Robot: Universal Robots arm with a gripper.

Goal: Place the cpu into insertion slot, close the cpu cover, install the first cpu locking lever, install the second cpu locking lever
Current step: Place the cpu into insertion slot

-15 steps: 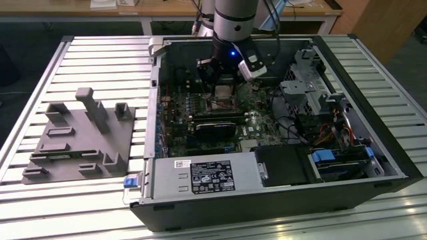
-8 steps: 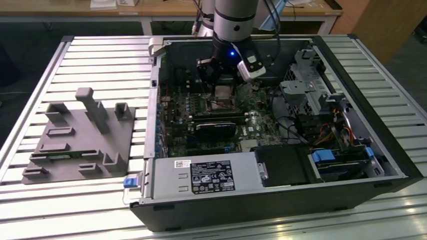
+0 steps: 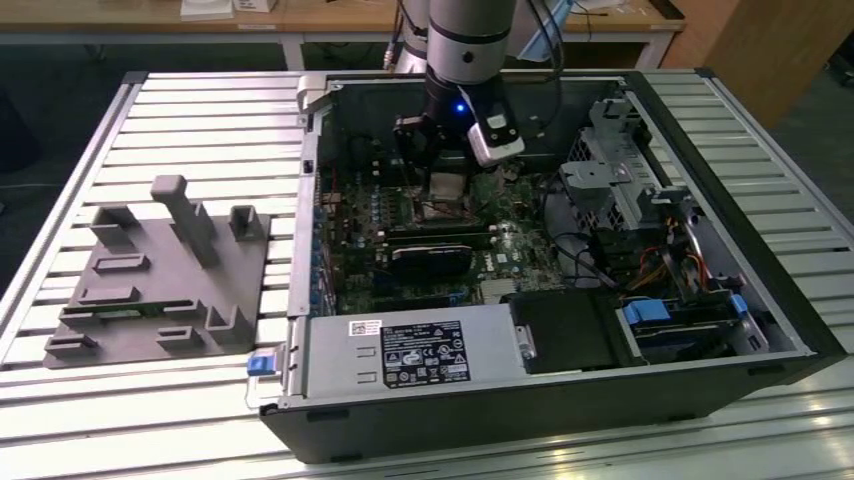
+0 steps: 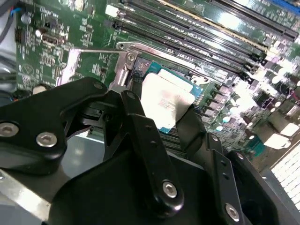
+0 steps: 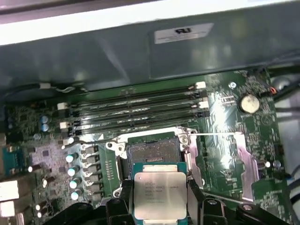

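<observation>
Cpu (image 5: pixel 160 196) in gripper (image 5: pixel 160 191) near insertion slot (image 5: pixel 153 151)

A slatted table (image 3: pixel 200 110) carries an open computer case (image 3: pixel 534 410) and, at the exterior view's left, a grey fixture (image 3: pixel 147 290).

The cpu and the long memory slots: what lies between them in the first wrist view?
In the first wrist view, the insertion slot, open and dark, lies between the cpu and the memory slots.
</observation>
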